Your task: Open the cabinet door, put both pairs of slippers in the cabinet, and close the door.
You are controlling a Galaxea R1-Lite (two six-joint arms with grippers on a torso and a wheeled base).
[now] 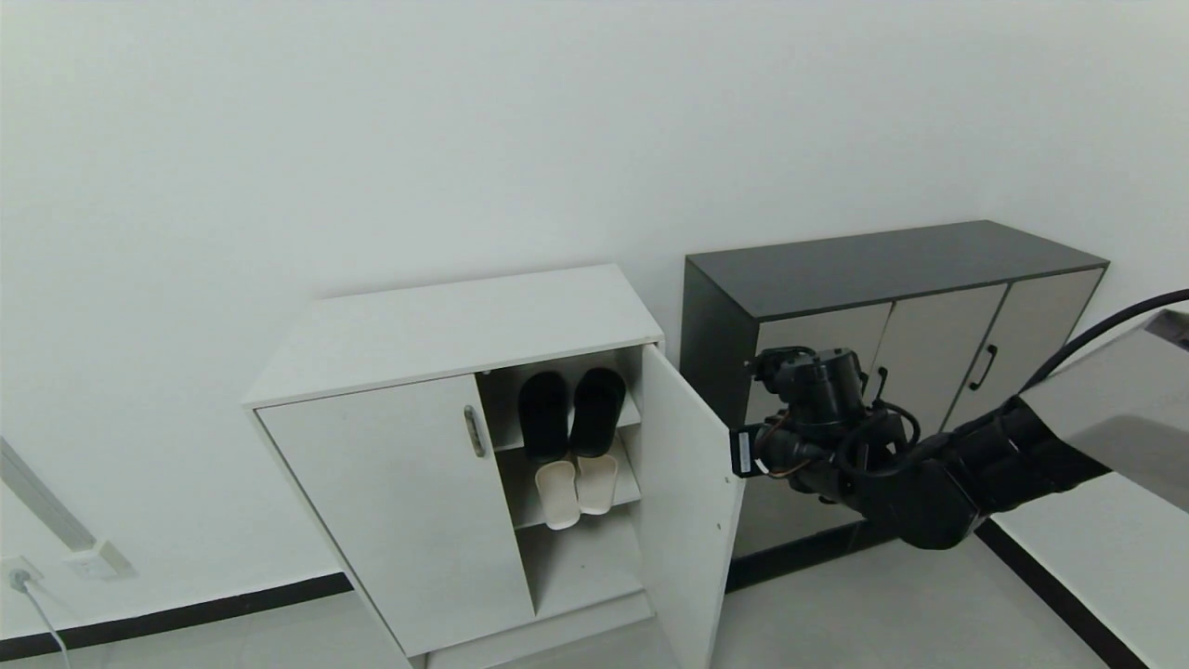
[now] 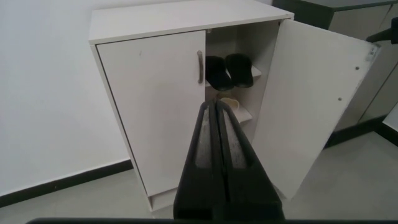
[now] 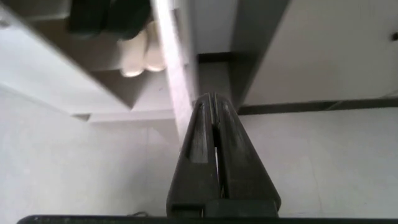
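Stretched from the right, right gripper [image 1: 740, 452], fingers pressed together, just beside open door's [image 1: 683, 483] outer edge. From left wrist: left gripper [image 2: 216, 104], fingers together, facing cabinet [image 2: 149, 93]; black slippers [image 2: 229, 70] above white slippers [image 1: 578, 485].

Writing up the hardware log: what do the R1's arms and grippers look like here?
The right arm is matte black, built of bulky rounded segments, with thin black cables looped round the wrist and a thick black hose running back from it. The left gripper and right gripper are both black: two long flat fingers tapering to a narrow wedge.
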